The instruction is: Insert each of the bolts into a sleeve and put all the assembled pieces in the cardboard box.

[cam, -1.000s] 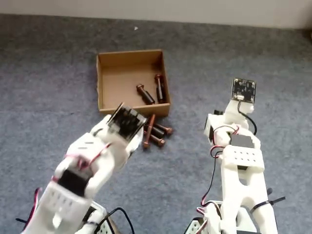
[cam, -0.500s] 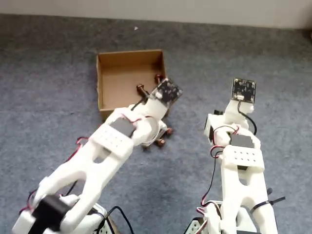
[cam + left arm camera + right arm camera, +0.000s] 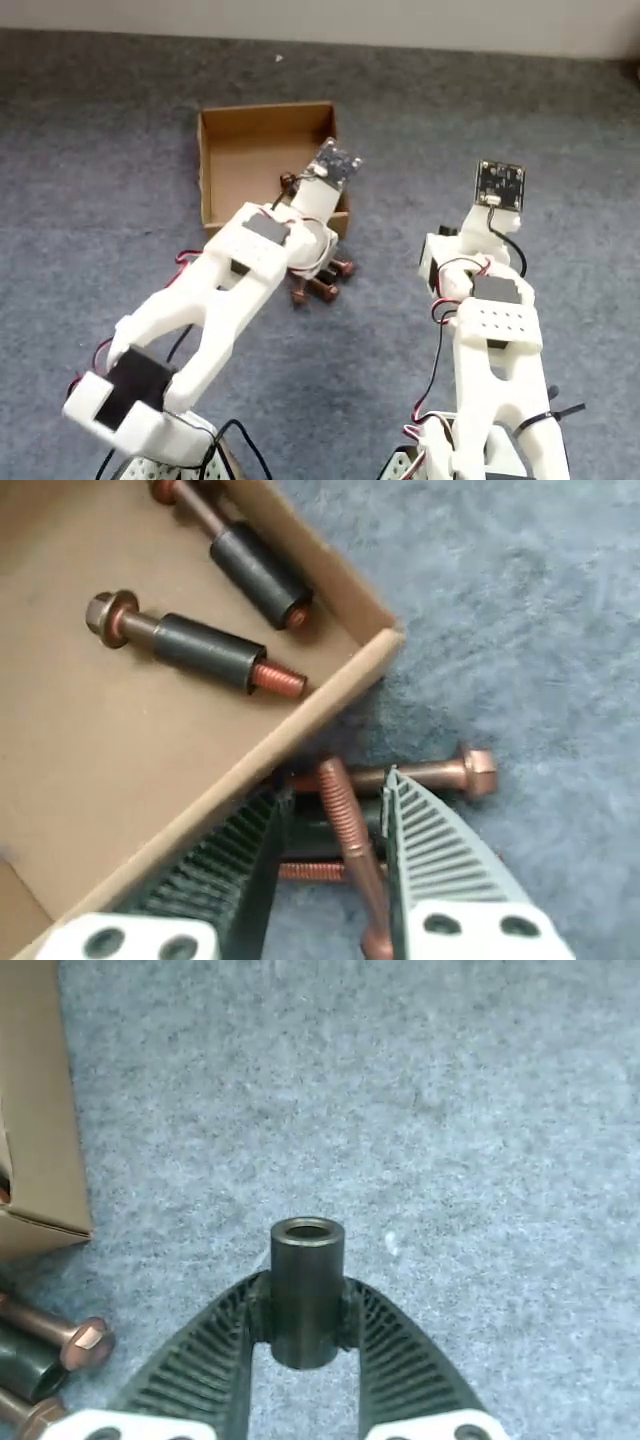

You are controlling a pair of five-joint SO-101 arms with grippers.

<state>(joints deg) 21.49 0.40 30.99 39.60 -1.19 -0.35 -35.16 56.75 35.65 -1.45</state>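
Observation:
In the left wrist view my left gripper [image 3: 335, 790] is open, its fingers astride a bare copper bolt [image 3: 348, 825] that lies on the carpet just outside the cardboard box [image 3: 90, 740]. A second bolt [image 3: 440, 773] lies crosswise beyond it. Inside the box rest two assembled pieces [image 3: 200, 650] [image 3: 255, 565], each a bolt in a black sleeve. My right gripper [image 3: 305, 1295] is shut on an upright black sleeve [image 3: 305, 1260] above bare carpet. In the high view the left arm [image 3: 265, 240] stretches over the box's near right corner and the right arm [image 3: 495, 320] stands apart at the right.
Several loose bolts and sleeves [image 3: 325, 290] lie on the grey carpet against the box's front wall [image 3: 215, 170], partly under the left arm. The box corner [image 3: 35, 1110] and bolt heads [image 3: 75, 1342] lie beside my right gripper. Open carpet surrounds the right arm.
The left arm has swung forward from a pulled-back pose and reached down over the pile by the box's corner. The right arm has stayed still with the sleeve.

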